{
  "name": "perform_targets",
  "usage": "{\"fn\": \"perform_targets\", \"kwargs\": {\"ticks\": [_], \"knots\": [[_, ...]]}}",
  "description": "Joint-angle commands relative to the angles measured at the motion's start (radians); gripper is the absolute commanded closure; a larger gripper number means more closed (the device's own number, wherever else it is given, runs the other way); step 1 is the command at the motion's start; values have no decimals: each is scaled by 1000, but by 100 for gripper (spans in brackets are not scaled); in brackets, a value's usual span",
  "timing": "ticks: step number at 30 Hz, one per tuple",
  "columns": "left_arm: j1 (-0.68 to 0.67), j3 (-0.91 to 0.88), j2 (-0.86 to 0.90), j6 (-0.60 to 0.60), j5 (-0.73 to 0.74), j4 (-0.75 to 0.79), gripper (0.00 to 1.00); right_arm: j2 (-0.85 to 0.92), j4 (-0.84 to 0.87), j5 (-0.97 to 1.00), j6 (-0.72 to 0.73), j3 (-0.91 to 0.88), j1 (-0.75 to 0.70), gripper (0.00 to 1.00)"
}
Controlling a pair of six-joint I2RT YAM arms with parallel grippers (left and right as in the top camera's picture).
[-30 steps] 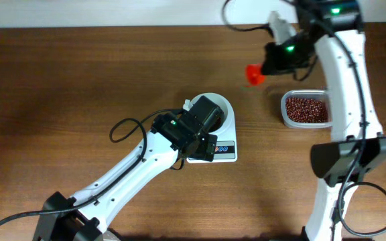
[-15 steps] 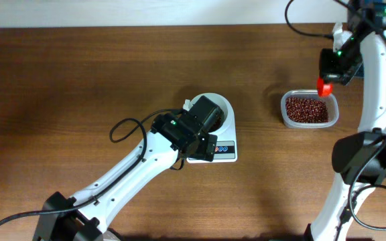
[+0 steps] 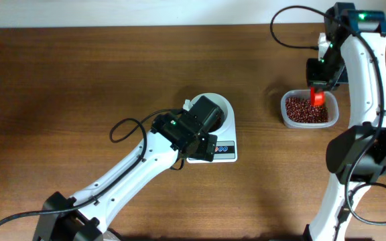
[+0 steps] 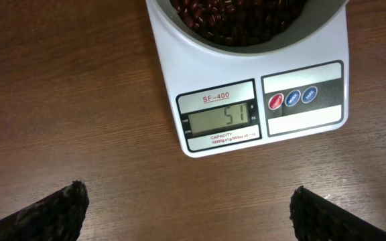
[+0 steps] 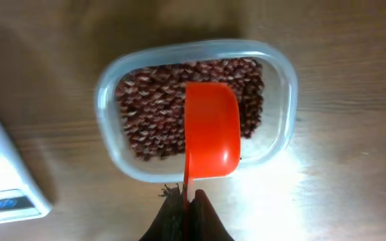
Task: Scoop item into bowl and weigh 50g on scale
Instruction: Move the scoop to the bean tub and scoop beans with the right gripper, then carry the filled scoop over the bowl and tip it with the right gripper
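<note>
The left claw [image 4: 193,213] hangs over the bare table [image 4: 79,100] just in front of the scale [image 4: 246,144], its two fingers spread wide with nothing between them. I take it to be parked there for the view rather than for any grasp: from this height its camera looks straight down on the display [image 4: 220,119], which reads 51, with the row of round buttons [image 4: 293,98] beside it. The bowl [image 4: 293,32] sits squarely on the scale's platform with a dark heap of beans [image 4: 233,20] inside, so the item is already where it has to be weighed, and the figure is still short of the target.

Well apart on the right side, the right claw [image 5: 186,204] is pinched tight on the thin handle of the red scoop [image 5: 212,134]. The scoop is held over the clear plastic tub [image 5: 109,87], above the remaining beans [image 5: 146,114] — a sensible spot, since anything that drops from it lands back in the stock and not on the table. No beans show on the face of the scoop turned to the camera, though I cannot tell whether it touches the heap below. A corner of the scale shows at the left edge of that view, clear of the tub.

By my reckoning the weighing is not yet done — more beans have still to go in.
</note>
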Motion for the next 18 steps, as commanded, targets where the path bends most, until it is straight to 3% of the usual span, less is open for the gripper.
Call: {"fn": "perform_targets", "kwargs": {"ticks": [1, 5, 12, 18], "knots": [[-3, -5, -5, -5, -11, 1, 1, -7, -49, -135, -84, 134, 42, 96], [-3, -5, -5, -5, -11, 1, 1, -9, -55, -623, -315, 195, 120, 96], [-3, -5, -5, -5, -11, 1, 1, -8, -49, -563, -326, 187, 359, 96], [-3, -5, -5, -5, -11, 1, 1, -5, -12, -454, -280, 163, 469, 96]]}}
